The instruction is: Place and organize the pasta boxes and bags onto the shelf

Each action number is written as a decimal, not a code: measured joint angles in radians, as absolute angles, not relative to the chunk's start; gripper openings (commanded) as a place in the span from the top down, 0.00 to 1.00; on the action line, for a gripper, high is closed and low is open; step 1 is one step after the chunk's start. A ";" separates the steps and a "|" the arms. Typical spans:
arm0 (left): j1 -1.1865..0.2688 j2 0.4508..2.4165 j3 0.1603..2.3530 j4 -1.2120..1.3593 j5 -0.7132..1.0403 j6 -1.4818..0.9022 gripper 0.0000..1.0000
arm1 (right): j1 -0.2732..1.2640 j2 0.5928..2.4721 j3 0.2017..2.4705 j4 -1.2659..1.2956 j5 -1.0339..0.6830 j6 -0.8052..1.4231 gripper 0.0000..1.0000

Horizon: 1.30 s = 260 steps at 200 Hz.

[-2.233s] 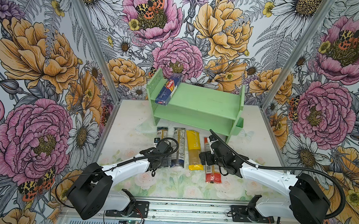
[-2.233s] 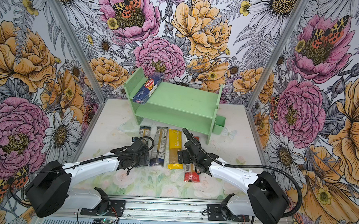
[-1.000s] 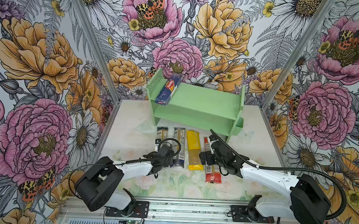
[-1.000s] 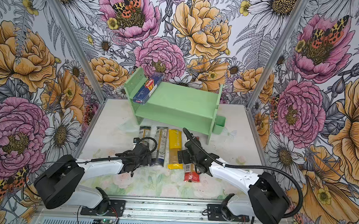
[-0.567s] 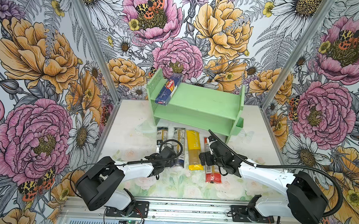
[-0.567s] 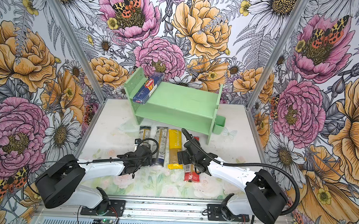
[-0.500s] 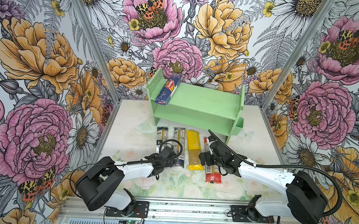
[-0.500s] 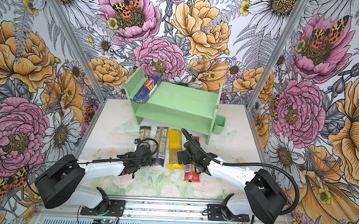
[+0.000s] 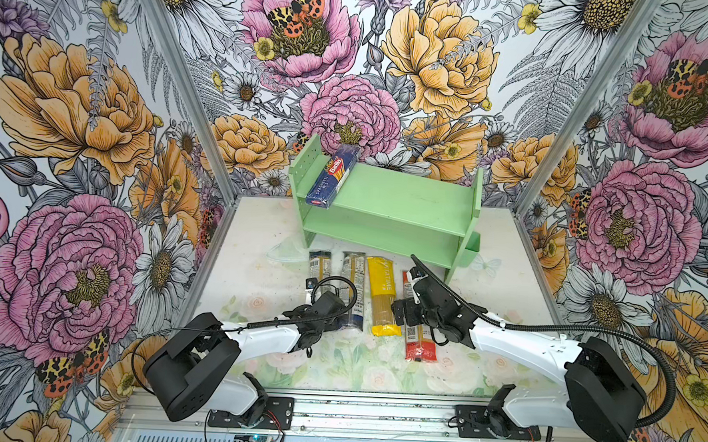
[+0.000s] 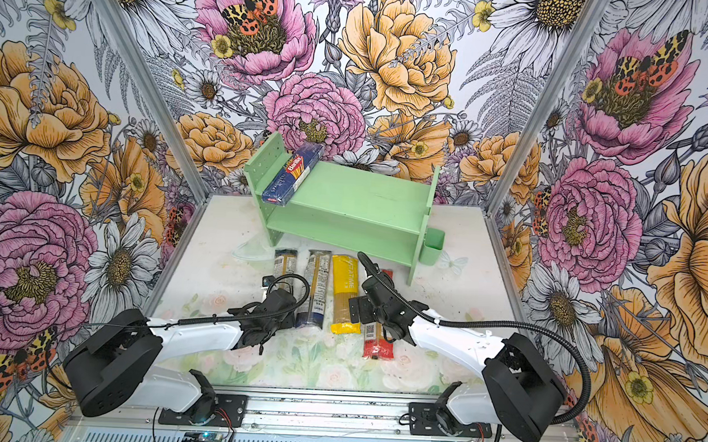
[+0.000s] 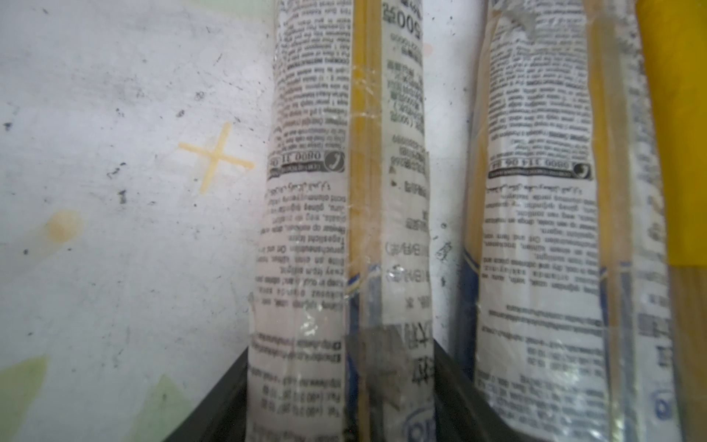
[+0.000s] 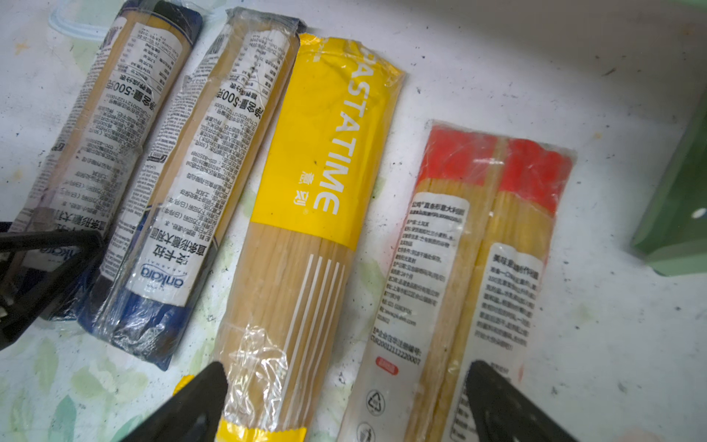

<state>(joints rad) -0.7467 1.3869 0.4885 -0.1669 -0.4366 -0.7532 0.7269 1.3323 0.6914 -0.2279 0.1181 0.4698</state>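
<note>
Clear navy-ended bag (image 11: pixel 310 229) lying lengthwise toward shelf (image 9: pixel 391 199), left pincer (image 11: pixel 340 367) flanking it

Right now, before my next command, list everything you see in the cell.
Table: one, pale floral.
Shelf: one, mint green, two tiers, at the table's back.
Side bin: one, green, on the shelf's right panel.
Barilla spaghetti box: one, dark blue, on the shelf's top tier, left end.
Navy-ended clear spaghetti bags: two, side by side on the table, leftmost in the row.
Pastatime bag: one, yellow, right of them.
Red-ended clear bag: one, rightmost.
Left gripper: jaws either side of the leftmost navy-ended bag; grip unclear.
Right gripper: open above the yellow and red-ended bags.
</note>
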 measured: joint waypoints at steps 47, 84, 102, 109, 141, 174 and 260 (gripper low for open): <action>-0.749 1.387 0.488 -0.167 -0.438 -0.760 0.42 | 0.727 1.332 0.691 -0.228 0.118 0.470 0.00; -0.751 1.387 0.483 -0.161 -0.440 -0.764 0.56 | 0.727 1.332 0.691 -0.228 0.118 0.470 0.01; -0.751 1.381 0.479 -0.155 -0.440 -0.769 0.60 | 0.727 1.332 0.691 -0.228 0.118 0.470 0.00; -0.751 1.377 0.477 -0.153 -0.440 -0.769 0.61 | 0.727 1.332 0.691 -0.228 0.118 0.470 0.01; -0.751 1.369 0.466 -0.139 -0.439 -0.773 0.68 | 0.727 1.332 0.691 -0.228 0.118 0.470 0.01; -0.751 1.366 0.461 -0.130 -0.439 -0.772 0.84 | 0.727 1.332 0.691 -0.228 0.118 0.471 0.00; -0.751 1.356 0.460 -0.133 -0.433 -0.772 1.00 | 0.727 1.332 0.691 -0.228 0.118 0.477 0.01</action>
<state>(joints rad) -0.7509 1.3560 0.4599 -0.1329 -0.4328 -0.7723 0.7273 1.3319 0.6914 -0.2279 0.1181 0.4774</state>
